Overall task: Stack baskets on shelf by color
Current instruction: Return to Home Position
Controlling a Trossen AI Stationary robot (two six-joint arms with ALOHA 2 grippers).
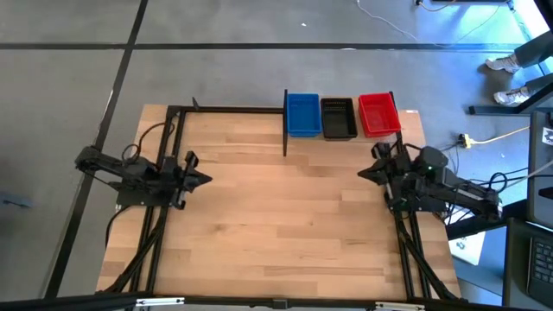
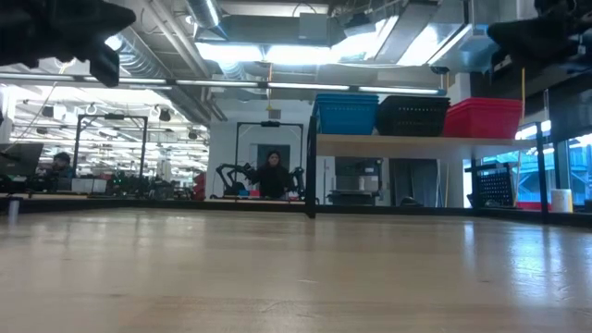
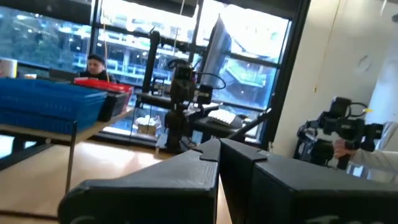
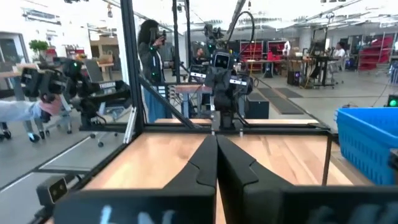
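Three stacks of baskets stand side by side on the shelf [image 2: 407,141] at the table's far right: blue [image 1: 302,115], black [image 1: 339,118] and red [image 1: 378,115]. The low view shows them in the same order, blue [image 2: 347,113], black [image 2: 412,116], red [image 2: 483,118], bottoms resting on the raised board. My left gripper [image 1: 206,180] hovers shut over the table's left side, pointing toward the middle. My right gripper [image 1: 363,173] hovers shut at the right side, just nearer than the shelf, pointing left. Both wrist views show shut fingers, left [image 3: 219,144] and right [image 4: 216,140], with nothing between them.
A thin black frame [image 1: 233,109] runs along the far edge from the left corner to the shelf's post [image 1: 285,130]. The bare wooden tabletop [image 1: 276,225] spreads between the arms. People stand in the room beyond [image 2: 273,174], and feet show on the floor [image 1: 510,78].
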